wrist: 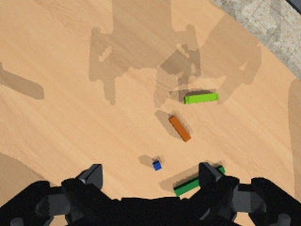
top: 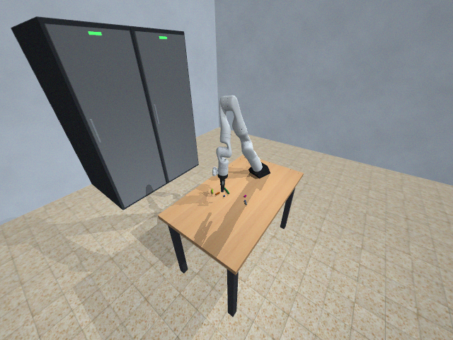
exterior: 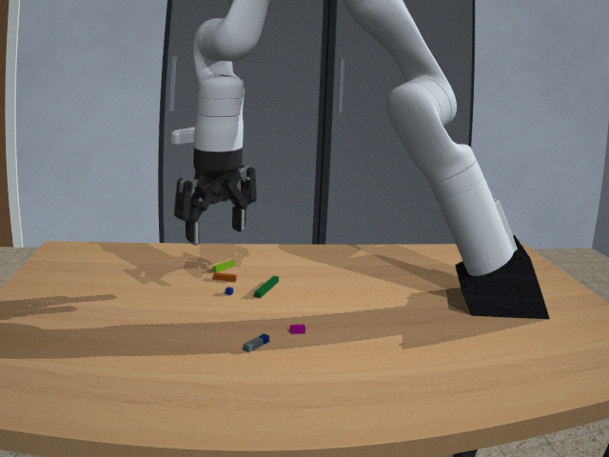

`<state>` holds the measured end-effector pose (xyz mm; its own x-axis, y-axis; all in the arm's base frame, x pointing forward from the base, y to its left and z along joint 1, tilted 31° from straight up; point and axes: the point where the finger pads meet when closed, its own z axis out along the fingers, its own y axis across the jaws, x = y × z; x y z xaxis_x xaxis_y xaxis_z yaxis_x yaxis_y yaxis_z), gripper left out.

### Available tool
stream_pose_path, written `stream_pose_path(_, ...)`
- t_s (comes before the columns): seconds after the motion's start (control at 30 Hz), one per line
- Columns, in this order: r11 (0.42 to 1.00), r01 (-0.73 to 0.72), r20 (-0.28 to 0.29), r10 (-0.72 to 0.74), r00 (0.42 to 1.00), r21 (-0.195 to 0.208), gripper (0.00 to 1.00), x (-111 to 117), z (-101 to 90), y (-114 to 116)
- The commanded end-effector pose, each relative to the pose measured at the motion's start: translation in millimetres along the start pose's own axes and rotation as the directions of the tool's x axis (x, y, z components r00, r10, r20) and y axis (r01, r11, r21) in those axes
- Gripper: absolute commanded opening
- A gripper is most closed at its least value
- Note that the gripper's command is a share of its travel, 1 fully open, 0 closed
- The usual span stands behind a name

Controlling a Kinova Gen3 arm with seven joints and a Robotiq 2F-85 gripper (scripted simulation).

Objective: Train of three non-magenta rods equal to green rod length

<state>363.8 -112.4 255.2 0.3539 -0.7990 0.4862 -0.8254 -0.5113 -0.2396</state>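
- The gripper [exterior: 215,229] hangs above the table [exterior: 98,393] with its fingers spread wide, nothing between them.
- It's pointing straight down, up over the far-left bunch of rods, clear of all of them.
- The green rod [exterior: 266,286] lies flat at an angle, just right of that bunch. In the wrist view it pokes out from behind one fingertip at the bottom edge [wrist: 188,185].
- The lime rod [exterior: 223,266] is the farthest back, and the orange rod [exterior: 224,277] lies just in front of it, close but not touching as far as I can see.
- A lone blue cube [exterior: 228,290] sits in front of the orange one, left of the green rod, apart from both.
- Nearer the camera, the grey rod [exterior: 252,344] has a second blue cube [exterior: 265,337] right at its far end; they look touching, in one line.
- The magenta rod [exterior: 297,328] sits on its own just right of that pair, with a gap.
- The arm's black base [exterior: 533,307] is over on the right side of the table, well away from the rods.
- From the top view the rods are just tiny specks.
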Motion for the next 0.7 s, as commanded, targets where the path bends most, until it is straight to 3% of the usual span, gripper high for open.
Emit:
stream_pose_path(0.0,0.987,0.149,0.043,-0.152,0.987,0.062,1.0,1.5,0.4,1.0)
stream_pose_path(0.67,0.864,0.497,0.021,-0.5,0.866,0.075,1.0,31.8,14.8,31.8)
